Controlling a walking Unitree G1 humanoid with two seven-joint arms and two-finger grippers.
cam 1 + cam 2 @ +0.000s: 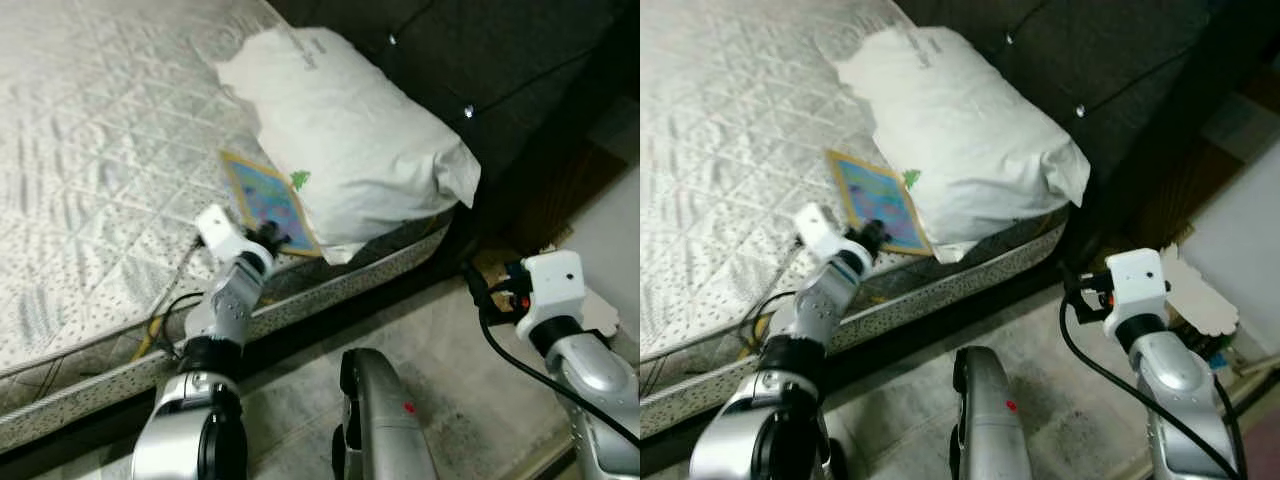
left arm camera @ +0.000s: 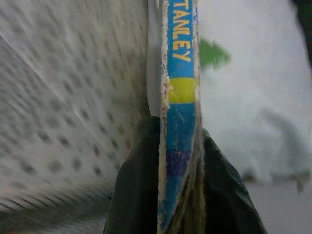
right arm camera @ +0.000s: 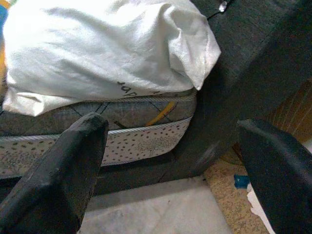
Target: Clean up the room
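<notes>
Where the thin blue picture book with the yellow border (image 1: 265, 203) is held tilted above the grey quilted mattress (image 1: 90, 140), your left pincer (image 1: 268, 238) is clenched on its near edge; the left wrist view shows the worn blue spine (image 2: 179, 122) squeezed between the two black fingers (image 2: 134, 190). Its far side is beside the big white pillow (image 1: 350, 140), not under it, so the book is not pinned. The long axis runs away from you, from the mattress edge alongside the pillow, at an angle to the left forearm. That the book is already free is what your next move likely depends on: lifting it should not drag the pillow with it.

Your right pincer (image 3: 170, 170) hangs well apart, over the floor by the dark upholstered headboard (image 1: 480, 70), its fingers spread wide and holding nothing. The left arm is clearly the nearer one. Some paper scraps (image 1: 1200, 300) lie on the floor near the right arm.
</notes>
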